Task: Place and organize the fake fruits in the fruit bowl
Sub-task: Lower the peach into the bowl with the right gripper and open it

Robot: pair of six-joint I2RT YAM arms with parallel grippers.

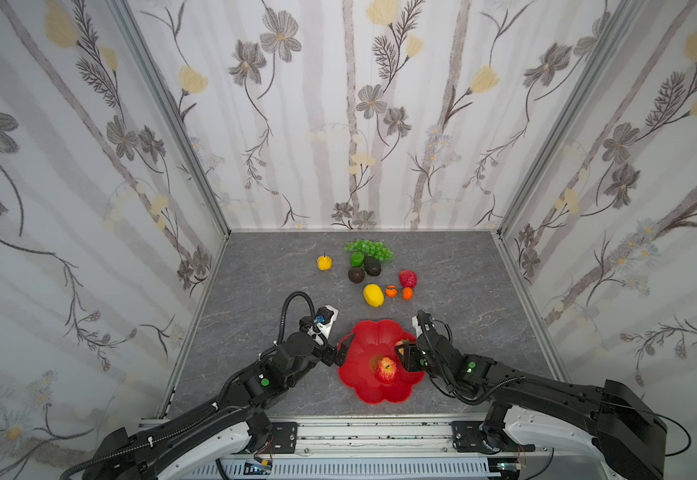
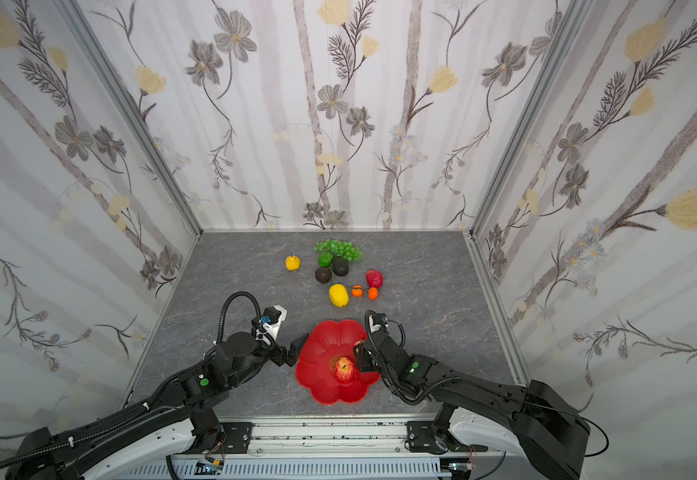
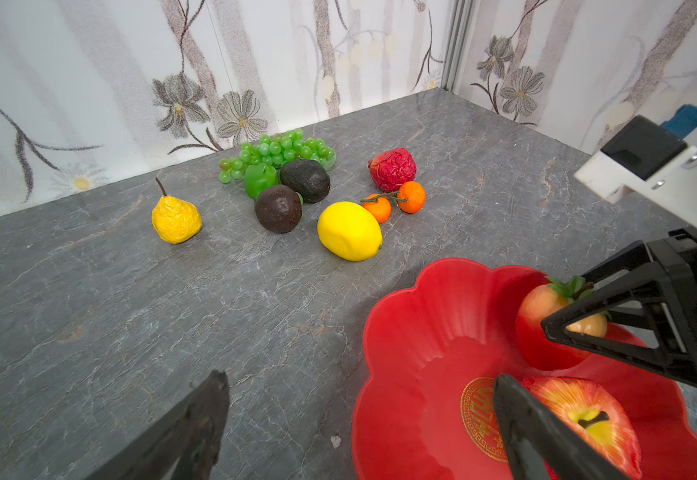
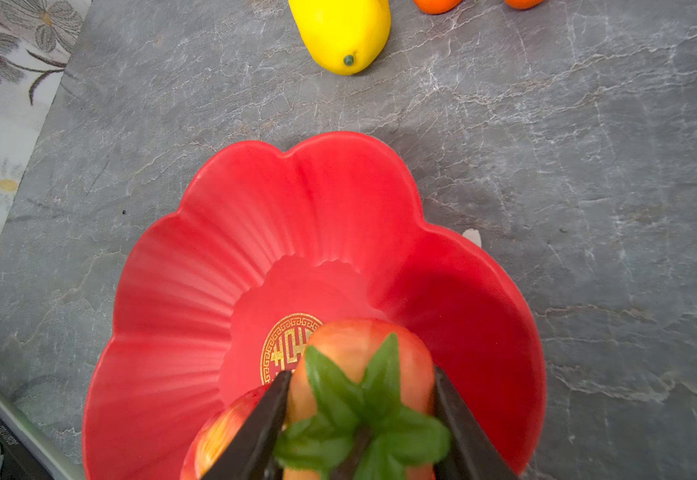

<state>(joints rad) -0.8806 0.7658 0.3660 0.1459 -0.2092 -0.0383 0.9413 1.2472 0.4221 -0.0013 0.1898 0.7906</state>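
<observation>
The red scalloped fruit bowl (image 1: pixel 380 399) sits at the front middle of the grey table, with a red apple (image 1: pixel 387 369) lying in its centre. My right gripper (image 4: pixel 361 374) hangs over the bowl's right side, shut on a smooth orange-red fruit (image 4: pixel 363 353) with green leaves. My left gripper (image 3: pixel 361 380) stands wide open and empty at the bowl's left rim, one finger over the bowl. Behind the bowl lie a lemon (image 1: pixel 373 295), two small oranges (image 1: pixel 391 291), a dark red strawberry (image 1: pixel 408 278), two avocados (image 1: pixel 356 274), a lime (image 1: pixel 357 259), grapes (image 1: pixel 369 248) and a pear (image 1: pixel 324 262).
Flowered walls (image 1: pixel 89 208) close in the table on the left, back and right. A metal rail (image 1: pixel 380 432) runs along the front edge, where both arms are mounted. Bare grey tabletop (image 1: pixel 255 299) lies left of the fruit cluster and to the bowl's right.
</observation>
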